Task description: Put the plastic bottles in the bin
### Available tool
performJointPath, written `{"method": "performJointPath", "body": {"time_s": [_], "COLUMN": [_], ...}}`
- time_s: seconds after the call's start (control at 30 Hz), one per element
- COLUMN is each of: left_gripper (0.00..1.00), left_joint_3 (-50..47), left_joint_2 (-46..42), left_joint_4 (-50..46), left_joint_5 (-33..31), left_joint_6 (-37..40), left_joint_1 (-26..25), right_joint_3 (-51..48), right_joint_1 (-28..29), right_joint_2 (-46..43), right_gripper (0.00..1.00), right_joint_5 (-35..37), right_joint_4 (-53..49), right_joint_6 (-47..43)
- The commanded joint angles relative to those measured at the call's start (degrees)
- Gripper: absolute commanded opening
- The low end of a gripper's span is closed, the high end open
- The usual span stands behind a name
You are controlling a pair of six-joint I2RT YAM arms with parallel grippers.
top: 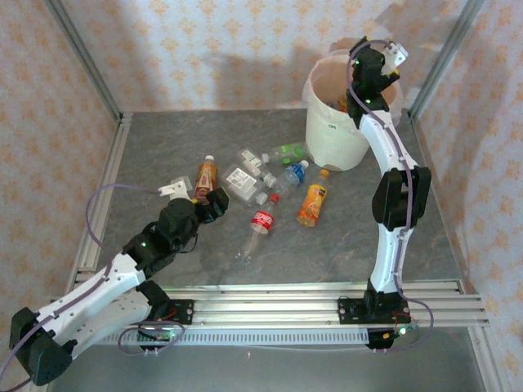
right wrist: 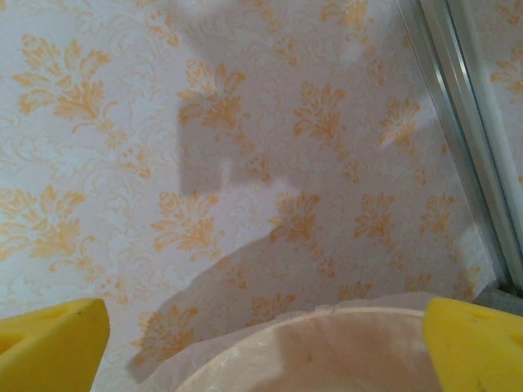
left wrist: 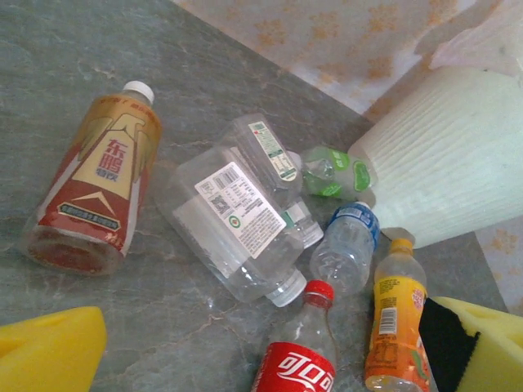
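The right arm hangs over the big round white plastic bin with the pinkish bag, so I can't tell what's inside. The clear plastic bottle with the red label and red cap is cut off at the bottom edge. The orange plastic bottle with the yellow label hides partly behind a yellow finger pad. The white label on the clear square plastic bottle is too tiny to read.

A grey marbled tabletop lies beneath and ahead of the left jaws. Beyond the right jaws stands a pale wall papered with orange leaf sprigs, a soft grey shadow across it. Above and right of those jaws runs 1 slanted aluminium post. 3 such papered walls enclose the tabletop.
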Motion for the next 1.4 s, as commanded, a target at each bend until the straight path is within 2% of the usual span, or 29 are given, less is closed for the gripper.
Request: {"method": "performJointPath", "body": {"time_s": [0.0,0.27,0.47,0.57,0.73,0.87,0.97,1.0,1.1,1.17,1.23,1.27,1.37], "left_gripper": [1.00,1.00,1.00,1.00,1.00,1.00,1.00,1.00,1.00,1.00,1.00,1.00,1.00], "left_joint_3": [-1.08,-1.92,-2.42,-3.00,-3.38,-2.27,-1.19,-1.05,-0.96,-0.34,0.43,0.40,-1.71], "left_joint_2": [-1.13,-1.11,-1.06,-1.01,-0.79,0.70,2.70,3.37,4.98,5.92,6.33,6.34,5.28], "left_joint_4": [-1.98,-2.03,-3.75,-5.04,-4.63,-6.14,-7.09,-6.89,-5.37,-5.23,-6.32,-6.72,-6.08], "left_joint_5": [-3.44,-3.29,-5.54,-7.43,-6.91,-6.54,-5.89,-5.68,-4.83,-4.39,-4.20,-4.23,-4.70], "left_joint_6": [-1.48,-2.80,-5.15,-7.52,-8.20,-8.19,-8.08,-8.09,-8.51,-8.50,-8.47,-8.72,-10.55], "left_joint_1": [0.87,1.73,2.21,2.70,3.34,3.70,3.86,3.97,4.14,4.23,4.15,4.19,4.21], "right_joint_3": [2.93,2.68,2.02,0.35,-12.48,-23.52,-33.66,-37.27,-45.30,-47.39,-47.24,-47.54,-52.84], "right_joint_1": [-0.06,-0.06,0.67,2.21,6.43,6.53,7.15,7.72,9.71,10.82,12.55,13.35,14.60], "right_joint_2": [-0.44,-3.76,-9.32,-13.79,-25.50,-35.12,-42.89,-45.10,-48.98,-48.32,-45.98,-45.19,-45.27], "right_gripper": [0.99,0.99,0.99,0.99,0.99,1.00,0.98,0.97,0.99,0.99,0.99,0.99,0.99], "right_joint_5": [0.50,0.04,-4.38,-8.11,-16.84,-27.38,-41.70,-45.46,-50.17,-49.88,-47.65,-45.09,-38.86], "right_joint_4": [-3.68,-8.10,-16.06,-20.74,-21.58,-25.21,-29.63,-30.64,-32.38,-36.64,-48.65,-51.46,-47.42], "right_joint_6": [-2.14,-2.42,-4.42,-9.16,-23.13,-27.94,-38.25,-44.48,-59.87,-69.95,-82.92,-86.32,-93.21]}}
